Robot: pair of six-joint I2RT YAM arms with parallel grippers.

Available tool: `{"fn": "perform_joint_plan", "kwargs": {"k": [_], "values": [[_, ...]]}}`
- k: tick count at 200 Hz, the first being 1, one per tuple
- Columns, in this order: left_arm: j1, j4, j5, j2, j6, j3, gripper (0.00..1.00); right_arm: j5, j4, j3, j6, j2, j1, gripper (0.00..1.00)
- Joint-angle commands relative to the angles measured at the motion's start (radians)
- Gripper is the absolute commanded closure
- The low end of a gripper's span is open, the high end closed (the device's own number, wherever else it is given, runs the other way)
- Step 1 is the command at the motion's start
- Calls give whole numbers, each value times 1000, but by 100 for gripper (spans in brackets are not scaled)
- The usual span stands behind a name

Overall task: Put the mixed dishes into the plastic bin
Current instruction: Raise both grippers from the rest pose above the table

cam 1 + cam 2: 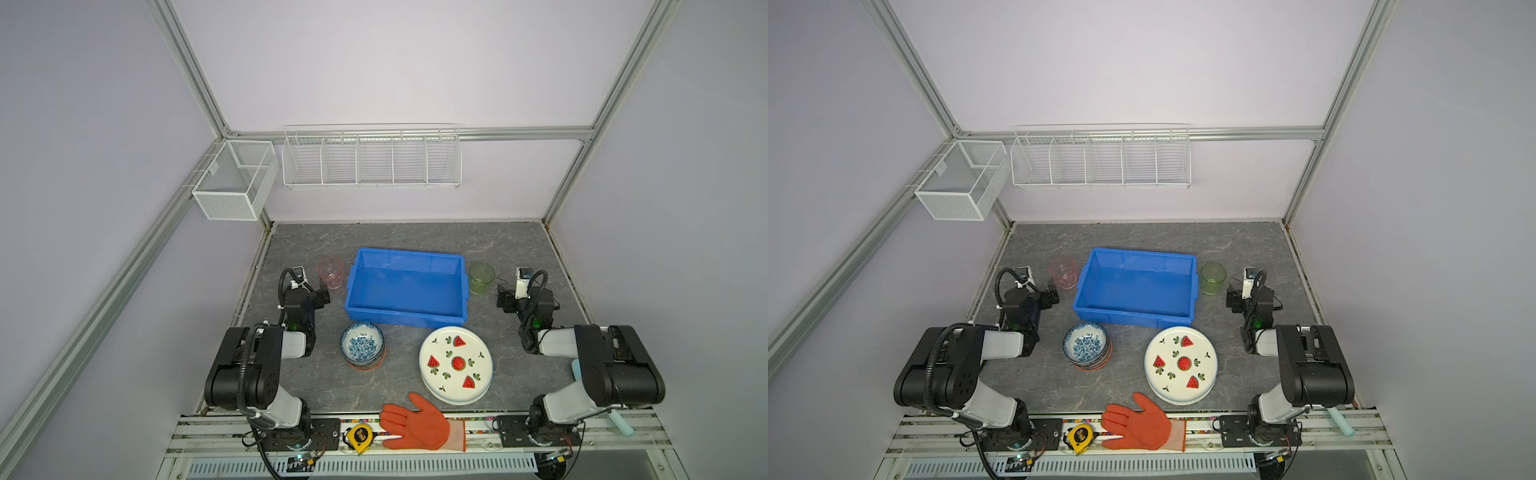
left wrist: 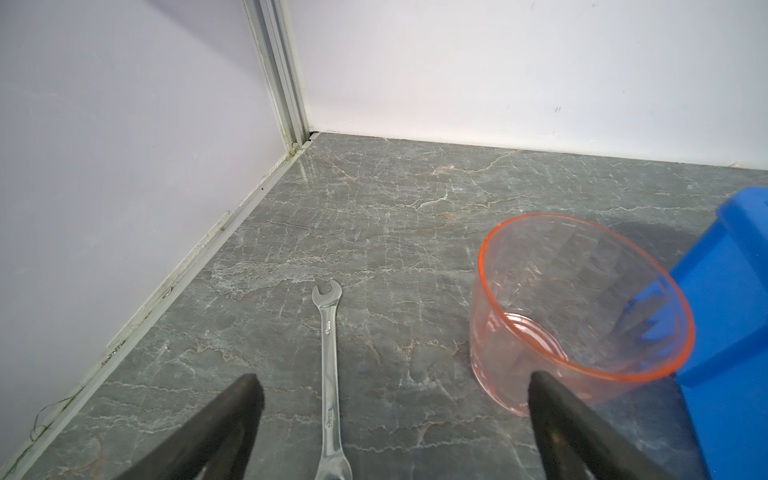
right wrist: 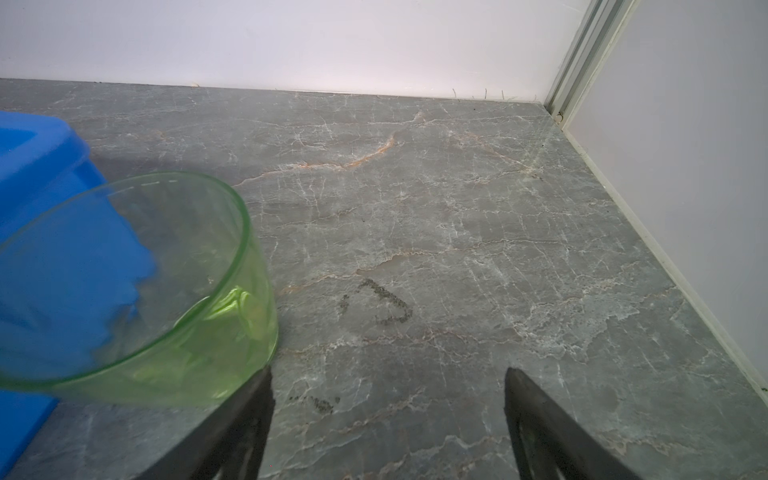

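Note:
The blue plastic bin [image 1: 405, 316] sits empty mid-table in both top views. A pink cup [image 1: 330, 272] stands at its left end and a green cup [image 1: 482, 277] at its right end. In front of it are a stack of bowls with a blue-patterned one on top [image 1: 362, 345] and stacked plates topped by a watermelon-print one [image 1: 456, 365]. My left gripper [image 2: 395, 378] is open just short of the pink cup [image 2: 582, 307]. My right gripper [image 3: 389, 374] is open beside the green cup [image 3: 166, 291]. Neither holds anything.
A steel wrench [image 2: 329, 365] lies on the table between my left fingers. An orange rubber glove [image 1: 419, 424] and a yellow tape measure [image 1: 359, 437] lie on the front rail. White wire baskets [image 1: 372, 160] hang on the back wall.

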Motion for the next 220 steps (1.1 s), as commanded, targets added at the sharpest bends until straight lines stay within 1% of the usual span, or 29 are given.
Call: {"fn": "perform_joint_plan", "kwargs": {"k": [1,33,100,125,176,185,194,209,220], "values": [[6,4,5,-6,1,17,1,-15,7,11,-2,-8,-3,12],[9,5,-14,-5,-7,16,1,-14,7,11,-1,-8,-3,12],[9,8,-15,-6,-9,16,1,-15,7,11,-1,-8,-3,12],[9,28,-63,-5,-30,3,1,-15,7,11,-2,-8,-3,12],[9,63,-71,-10,-26,-14,1,-15,7,11,-1,-8,-3,12],[6,58,-82,-37,-28,-21,1,-15,12,9,-1,-10,-3,12],[3,18,-96,-81,-31,-18,1,-15,14,6,1,-10,-5,12],[-5,-96,-131,-193,-34,-2,1,-1,26,-2,5,-24,-5,12],[-6,-214,-144,-293,-45,27,1,45,-31,9,25,-69,-4,12]]}}
